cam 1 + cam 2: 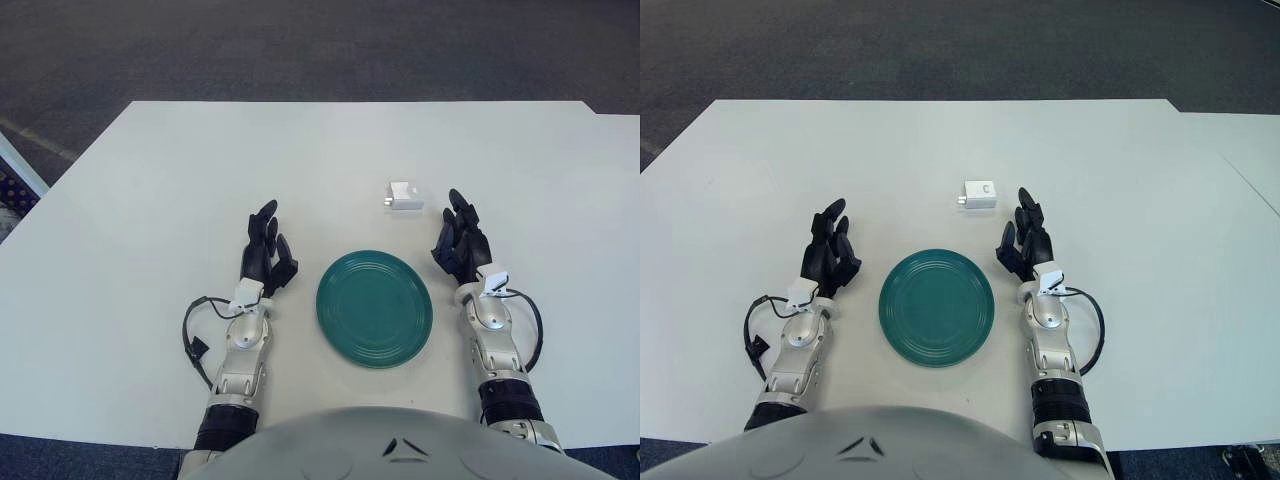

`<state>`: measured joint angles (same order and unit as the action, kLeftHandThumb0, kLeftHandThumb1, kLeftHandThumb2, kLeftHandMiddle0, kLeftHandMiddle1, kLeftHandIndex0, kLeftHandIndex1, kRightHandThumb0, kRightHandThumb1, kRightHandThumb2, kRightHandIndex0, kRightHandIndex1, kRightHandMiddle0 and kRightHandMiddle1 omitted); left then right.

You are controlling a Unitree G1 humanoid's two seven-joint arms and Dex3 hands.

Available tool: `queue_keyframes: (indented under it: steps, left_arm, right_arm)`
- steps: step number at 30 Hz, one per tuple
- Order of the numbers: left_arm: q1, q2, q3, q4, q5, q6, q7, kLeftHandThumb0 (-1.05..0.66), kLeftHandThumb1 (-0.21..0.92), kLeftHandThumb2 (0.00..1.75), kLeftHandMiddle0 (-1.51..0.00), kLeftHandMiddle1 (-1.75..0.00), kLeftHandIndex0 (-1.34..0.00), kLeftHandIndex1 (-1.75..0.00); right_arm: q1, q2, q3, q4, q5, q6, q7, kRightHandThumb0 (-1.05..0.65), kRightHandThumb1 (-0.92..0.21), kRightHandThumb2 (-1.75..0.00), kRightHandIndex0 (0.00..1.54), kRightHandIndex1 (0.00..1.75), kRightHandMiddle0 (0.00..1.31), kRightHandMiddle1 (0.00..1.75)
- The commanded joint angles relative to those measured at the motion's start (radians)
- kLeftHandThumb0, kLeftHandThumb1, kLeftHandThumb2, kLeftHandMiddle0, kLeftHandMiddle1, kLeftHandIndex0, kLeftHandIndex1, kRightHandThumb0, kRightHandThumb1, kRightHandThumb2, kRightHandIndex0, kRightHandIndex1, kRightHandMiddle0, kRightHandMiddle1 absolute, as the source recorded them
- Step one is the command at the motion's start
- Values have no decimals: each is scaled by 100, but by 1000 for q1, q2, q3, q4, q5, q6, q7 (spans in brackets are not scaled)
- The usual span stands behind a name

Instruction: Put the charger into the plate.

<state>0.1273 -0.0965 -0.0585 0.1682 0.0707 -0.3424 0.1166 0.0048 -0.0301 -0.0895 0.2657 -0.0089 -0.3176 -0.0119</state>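
The right hand (460,245) was over the white table (150,200), just to the right of the plate (375,308). Its black fingers (456,212) were stretched forward and a little spread, so the hand was wide and relaxed. It held nothing, and it did not touch the charger or the plate.

The charger (404,196) was a small white block. It lay flat on the table, beyond the plate and a little to the right of the plate's middle. From the right hand it was ahead and to the left, near the fingertips but clearly apart from them. A bare strip of table separated the charger from the far rim of the plate, so it was not in the plate.

The plate was green and round, with rings on its surface, and it was between the two hands, close to the robot's body. Nothing lay in it.

The left hand (266,255) showed just to the left of the plate. Its fingers also pointed forward, loosely extended, and it held nothing. A black cable (195,335) made a loop beside the left wrist, and a similar cable (530,330) curved beside the right wrist.
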Motion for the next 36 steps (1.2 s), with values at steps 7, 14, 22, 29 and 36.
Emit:
queue_keyframes:
  steps: [7, 14, 22, 29, 36]
  left_arm:
    - [-45, 3, 11, 69, 2, -21, 4, -94, 92, 94, -27, 0, 0, -73]
    - [-71, -1, 16, 104, 1, -37, 7, -95, 92, 94, -27, 0, 0, -73]
    - [-98, -7, 19, 142, 0, -58, 9, -95, 92, 94, -28, 0, 0, -72]
    - [-109, -18, 18, 141, 12, -54, 26, -94, 92, 93, -28, 0, 0, -71]
    - [-117, -17, 18, 148, 11, -55, 23, -94, 92, 94, -29, -1, 0, -72]
  right_arm:
    - [-73, -85, -79, 25, 49, 47, 18, -76, -92, -90, 14, 2, 0, 36]
    - [-166, -134, -96, 2, 26, 48, 7, -73, -92, -87, 15, 2, 0, 42]
    - [-242, -166, -55, -19, -109, -37, -80, -77, -92, -75, 16, 2, 0, 48]
    - [-320, -250, 2, -48, -273, 45, -98, -81, -92, -61, 18, 2, 0, 57]
    - [-437, -355, 65, -8, -421, 132, -69, -88, -92, -59, 17, 0, 0, 54]
